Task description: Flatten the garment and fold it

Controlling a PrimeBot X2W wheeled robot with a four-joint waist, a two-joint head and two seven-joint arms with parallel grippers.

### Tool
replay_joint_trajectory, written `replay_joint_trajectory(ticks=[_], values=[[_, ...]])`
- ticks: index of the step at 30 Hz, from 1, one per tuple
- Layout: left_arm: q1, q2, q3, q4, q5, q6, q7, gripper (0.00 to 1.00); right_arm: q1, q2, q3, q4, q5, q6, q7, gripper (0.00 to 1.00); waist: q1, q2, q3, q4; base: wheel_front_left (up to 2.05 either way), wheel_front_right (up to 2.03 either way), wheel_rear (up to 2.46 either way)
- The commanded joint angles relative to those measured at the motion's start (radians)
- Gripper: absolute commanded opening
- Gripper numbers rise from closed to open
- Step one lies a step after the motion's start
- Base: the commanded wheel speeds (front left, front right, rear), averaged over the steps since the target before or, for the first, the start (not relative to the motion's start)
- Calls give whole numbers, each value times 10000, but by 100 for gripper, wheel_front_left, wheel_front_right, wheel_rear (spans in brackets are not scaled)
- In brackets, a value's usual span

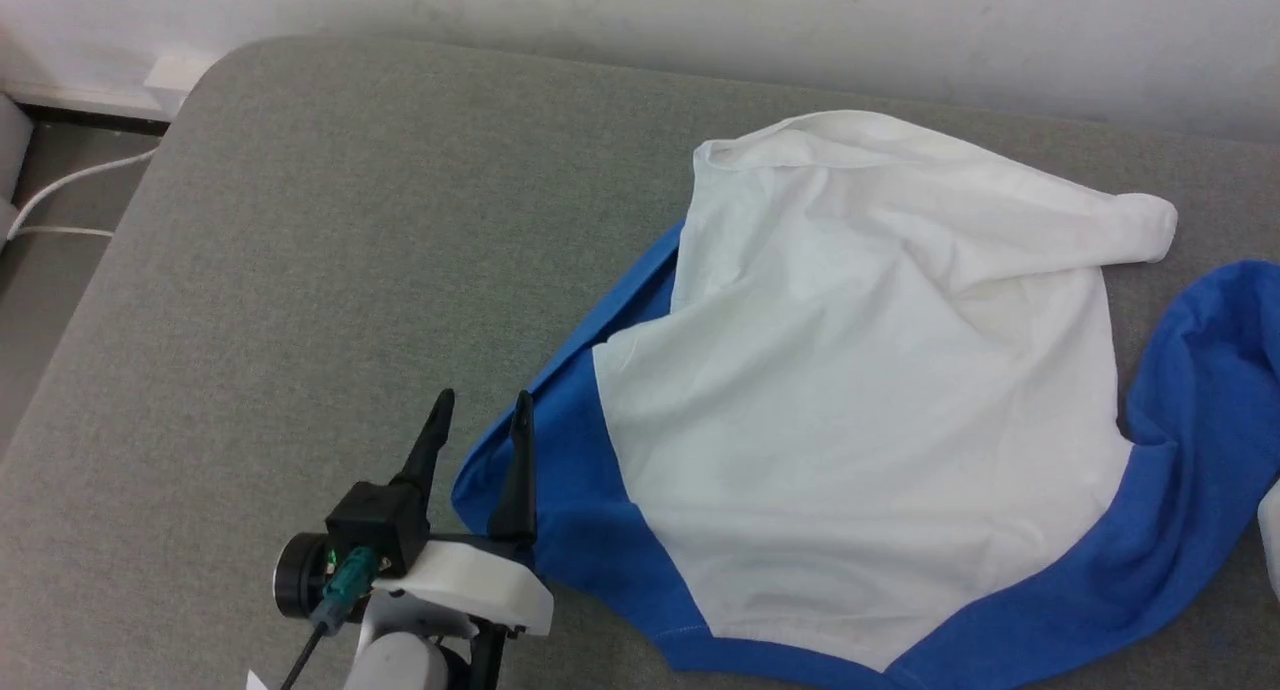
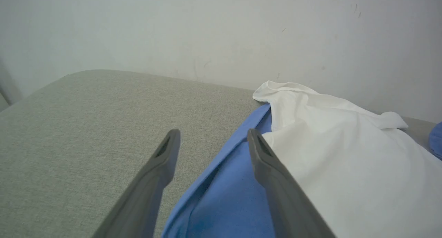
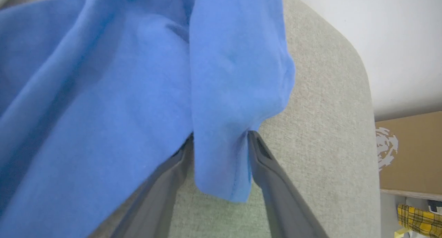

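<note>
Grey table (image 1: 300, 270) under a white wall (image 1: 600, 0) carries the garment (image 1: 850, 420), which lies rumpled with its white body up and its far edge curled over. One blue sleeve (image 1: 565, 470) lies just beside the left gripper (image 1: 482, 400), whose inner finger stands over the sleeve's edge. That gripper is wide open and holds nothing. The other sleeve (image 3: 234, 76) drapes between the parted fingers of the right gripper (image 3: 221, 136), its hem inside the gap and, as far as I can see, not yet pinched. Flattening looks to be the step in hand. Next, I judge, the right gripper alone must close on its sleeve and draw it out straight, while the left stays open.
</note>
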Motion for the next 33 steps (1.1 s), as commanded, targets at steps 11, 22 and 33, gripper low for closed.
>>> replay_joint_trajectory(ticks=[11, 22, 33], values=[[341, -166, 326, 509, 274, -380, -47, 100, 852, 495, -468, -1898, 401, -11, -181, 0, -2, 0, -929, -781, 0, 0, 0], [322, -225, 211, 597, 340, -546, -47, 100, 959, -314, -2063, -5374, 1762, -11, 2271, 0, -2, 0, -542, -585, 0, 0, 0], [-40, -243, 89, 699, 258, -553, -47, 100, 175, -1252, -3995, -3283, 168, -11, 3713, 0, -2, 0, 301, 174, 0, 0, 0]])
